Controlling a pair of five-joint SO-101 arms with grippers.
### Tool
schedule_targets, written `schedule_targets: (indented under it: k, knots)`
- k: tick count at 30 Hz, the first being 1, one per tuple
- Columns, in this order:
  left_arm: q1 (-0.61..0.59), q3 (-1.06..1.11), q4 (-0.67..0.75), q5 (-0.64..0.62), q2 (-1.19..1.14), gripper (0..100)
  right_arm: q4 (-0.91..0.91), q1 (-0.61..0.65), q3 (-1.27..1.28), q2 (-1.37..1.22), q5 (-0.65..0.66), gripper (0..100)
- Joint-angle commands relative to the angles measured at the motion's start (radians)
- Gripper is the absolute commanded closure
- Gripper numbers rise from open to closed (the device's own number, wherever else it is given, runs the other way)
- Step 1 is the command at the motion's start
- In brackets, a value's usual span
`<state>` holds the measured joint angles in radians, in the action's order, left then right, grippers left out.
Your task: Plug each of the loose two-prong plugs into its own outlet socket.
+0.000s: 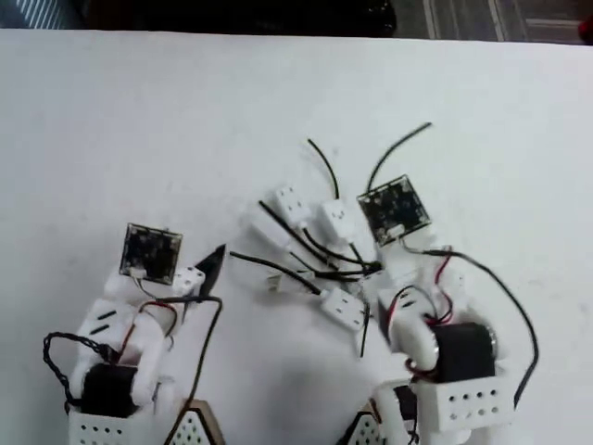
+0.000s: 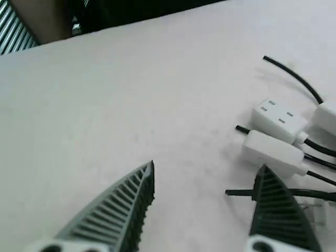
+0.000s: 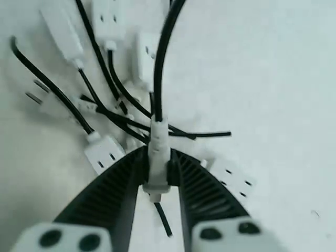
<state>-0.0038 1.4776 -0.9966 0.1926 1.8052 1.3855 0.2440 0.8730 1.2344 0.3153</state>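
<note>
White plastic outlet sockets (image 2: 278, 116) sit unfilled. Right gripper (image 3: 157, 160) pinches one white black-corded plug (image 3: 157, 139); left gripper (image 2: 207, 170) gapes wide, empty.

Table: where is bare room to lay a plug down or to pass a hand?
Free: the whole far strip of the table between the far edge and the cords, and the left part beyond the open left gripper. Crowded: the middle near the right gripper, shut on a plug, where sockets and cords lie tangled.
</note>
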Motion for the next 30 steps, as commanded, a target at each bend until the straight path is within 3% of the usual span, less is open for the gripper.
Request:
schedule_targets:
  k: [1,7,15,24,30]
  knots:
    - [0.058,-0.051,0.092,-0.008,0.004,71,-0.096,0.131,0.021,0.048,-0.092,98.1]
    - [0.113,0.017,0.218,-0.003,0.004,71,-0.294,0.306,0.133,0.054,-0.153,98.1]
    - [0.142,0.129,0.285,0.0,0.004,71,-0.455,0.493,0.258,0.062,-0.184,98.1]
    - [0.165,0.054,0.235,-0.008,0.005,71,-0.535,0.553,0.361,0.056,-0.184,98.1]
    - [0.352,-0.032,0.078,0.0,0.007,71,-0.533,0.553,0.362,0.056,-0.184,98.1]
